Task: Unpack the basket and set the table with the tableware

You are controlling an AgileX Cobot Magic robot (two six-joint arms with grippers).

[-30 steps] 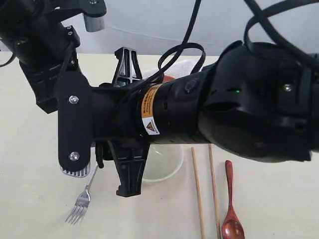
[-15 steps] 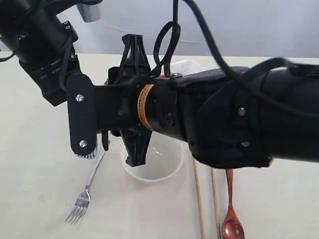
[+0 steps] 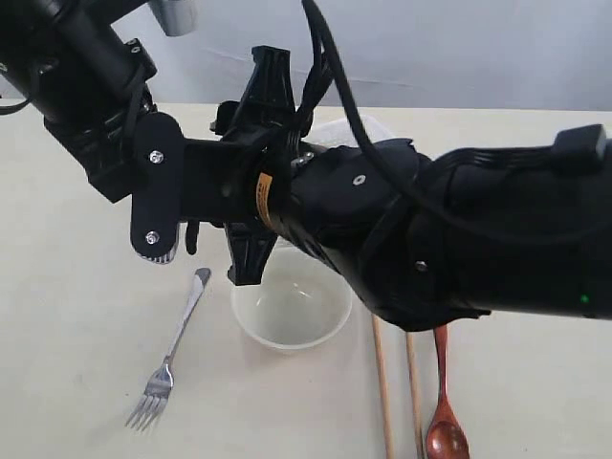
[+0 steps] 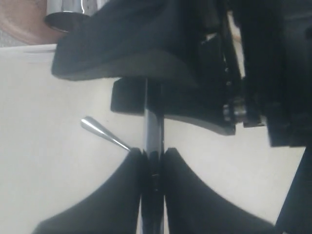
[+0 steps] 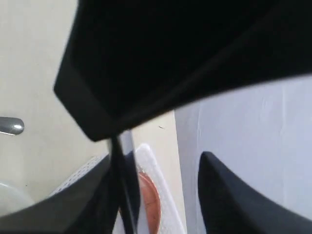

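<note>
Since the earlier frames, the right arm has been swung up and back in the exterior view, so that the bowl (image 3: 292,311) and the handle of the fork (image 3: 172,354) are uncovered; the items on the table (image 3: 76,316) have not been shifted. Task progress is judged to be past the midpoint. Four kinds of tableware are laid out: the bowl at the centre, the fork on its left in the exterior view, the two chopsticks (image 3: 382,392) just on its other side, and the spoon (image 3: 445,421) beside them. The plate (image 5: 147,200) is seen lying in the basket (image 5: 163,195), at the far side of the table behind the right arm, and the cup (image 4: 66,12) is seen close to it; both are judged as yet to be unpacked. The left gripper (image 4: 152,153) is clamped on a thin steel strip seen edge-on, taken to be the knife (image 4: 154,126), which is held above the table near the fork handle and is not yet set down. The right gripper (image 5: 158,158) is about half open, and nothing is seen grasped in it. The bowl is cream and smooth, with nothing inside; the fork is bright steel; the spoon is dark reddish wood, the chopsticks pale wood; the basket is white with lattice walls.
</note>
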